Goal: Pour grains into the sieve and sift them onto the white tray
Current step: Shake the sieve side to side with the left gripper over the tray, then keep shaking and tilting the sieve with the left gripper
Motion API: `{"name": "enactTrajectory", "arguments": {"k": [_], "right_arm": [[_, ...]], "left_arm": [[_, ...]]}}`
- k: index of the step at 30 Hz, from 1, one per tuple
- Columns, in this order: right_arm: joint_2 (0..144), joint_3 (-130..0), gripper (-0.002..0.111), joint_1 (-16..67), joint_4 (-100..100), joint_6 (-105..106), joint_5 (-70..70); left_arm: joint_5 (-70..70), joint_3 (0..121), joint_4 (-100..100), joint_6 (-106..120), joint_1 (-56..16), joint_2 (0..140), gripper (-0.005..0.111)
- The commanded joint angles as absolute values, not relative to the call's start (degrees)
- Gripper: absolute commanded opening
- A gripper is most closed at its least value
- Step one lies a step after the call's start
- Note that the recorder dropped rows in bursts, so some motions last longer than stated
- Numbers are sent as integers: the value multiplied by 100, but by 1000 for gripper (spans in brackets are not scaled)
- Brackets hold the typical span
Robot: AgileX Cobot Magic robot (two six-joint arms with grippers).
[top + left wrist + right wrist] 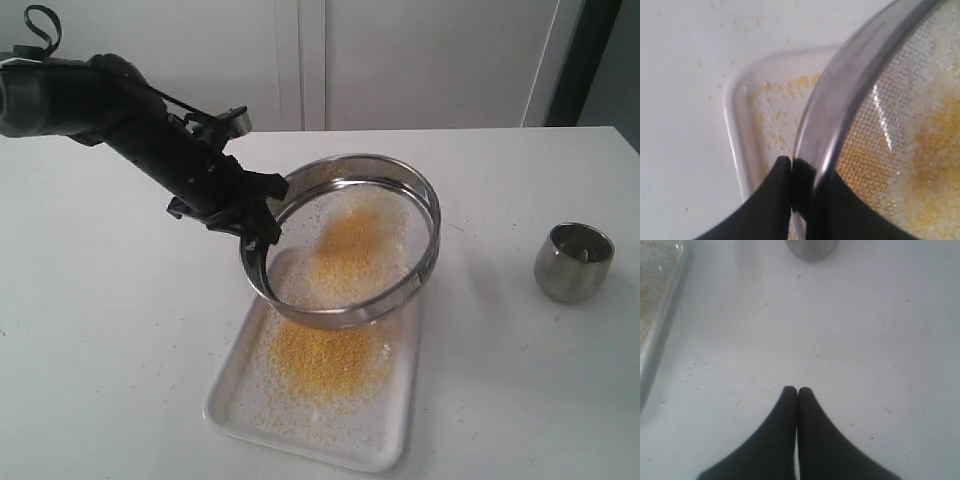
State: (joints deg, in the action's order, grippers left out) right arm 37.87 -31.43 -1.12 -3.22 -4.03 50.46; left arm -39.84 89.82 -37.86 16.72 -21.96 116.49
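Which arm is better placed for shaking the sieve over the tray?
Left. The left gripper clamps the sieve rim, holding it tilted above the tray, grains in the mesh. The right gripper is shut and empty over the table.

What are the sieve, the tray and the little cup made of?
The sieve looks like steel: a shiny grey ring with a fine woven wire bottom. The tray is glossy white, maybe plastic or enamel; I cannot tell which. The cup looks like steel too, dull silver with a soft shine.
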Motion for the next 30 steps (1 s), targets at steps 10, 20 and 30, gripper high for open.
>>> {"name": "enactTrajectory", "arguments": {"k": [10, 20, 30], "right_arm": [[3764, -3158, 0, -105, -318, -438, 4999], [3764, -3158, 0, -105, -318, -438, 4999], [3764, -3158, 0, -105, -318, -438, 4999]], "left_arm": [[-5063, 8941, -3174, 1249, -2197, 11582, 0], [-4228, 9448, -1518, 161, -2807, 11334, 0], [-4495, 9489, -1997, 244, -2475, 11486, 0]]}}
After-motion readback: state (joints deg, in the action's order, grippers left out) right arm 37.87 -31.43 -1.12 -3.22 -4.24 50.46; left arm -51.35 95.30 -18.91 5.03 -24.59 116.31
